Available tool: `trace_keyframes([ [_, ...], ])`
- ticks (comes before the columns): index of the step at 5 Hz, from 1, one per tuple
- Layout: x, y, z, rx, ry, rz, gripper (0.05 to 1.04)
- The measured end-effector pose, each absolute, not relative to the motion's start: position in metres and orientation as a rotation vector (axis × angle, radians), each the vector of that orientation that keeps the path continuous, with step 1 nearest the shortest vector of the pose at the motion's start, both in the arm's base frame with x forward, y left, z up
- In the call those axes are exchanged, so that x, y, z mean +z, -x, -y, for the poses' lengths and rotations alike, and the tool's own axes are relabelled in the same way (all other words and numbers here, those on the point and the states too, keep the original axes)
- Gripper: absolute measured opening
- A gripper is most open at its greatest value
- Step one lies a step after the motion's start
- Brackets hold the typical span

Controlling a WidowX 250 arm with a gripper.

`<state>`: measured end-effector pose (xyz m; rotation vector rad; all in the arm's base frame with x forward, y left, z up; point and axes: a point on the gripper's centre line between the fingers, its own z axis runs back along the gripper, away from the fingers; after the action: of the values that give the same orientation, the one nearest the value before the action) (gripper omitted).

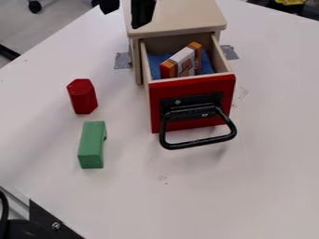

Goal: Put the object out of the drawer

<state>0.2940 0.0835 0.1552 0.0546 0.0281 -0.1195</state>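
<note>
At the far left of centre, one gripper (125, 20) hangs by the cabinet (181, 16), its two fingers spread apart. One drawer (192, 98) stands pulled out towards the near side, and inside it is one box (185, 62), orange, white and red. Two blocks lie left of the drawer: one red block (83, 96) and, nearer, one green block (92, 144). Two pieces of tape (122, 60) show, one on each side of the cabinet.

The box's long axis runs aslant, from near left to far right, over blue lining (156, 60).

The table (205, 196) is white, with faint smudges right of the drawer. Grey floor (37, 35) shows beyond it at far left, with casters (35, 6).
</note>
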Motion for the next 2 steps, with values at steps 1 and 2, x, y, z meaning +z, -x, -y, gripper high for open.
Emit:
trace_keyframes([
  [1,0.146,-0.293,-0.082,-0.123,-0.042,-0.058,0.986],
  [2,0.143,-0.301,-0.069,-0.136,-0.031,-0.035,0.986],
])
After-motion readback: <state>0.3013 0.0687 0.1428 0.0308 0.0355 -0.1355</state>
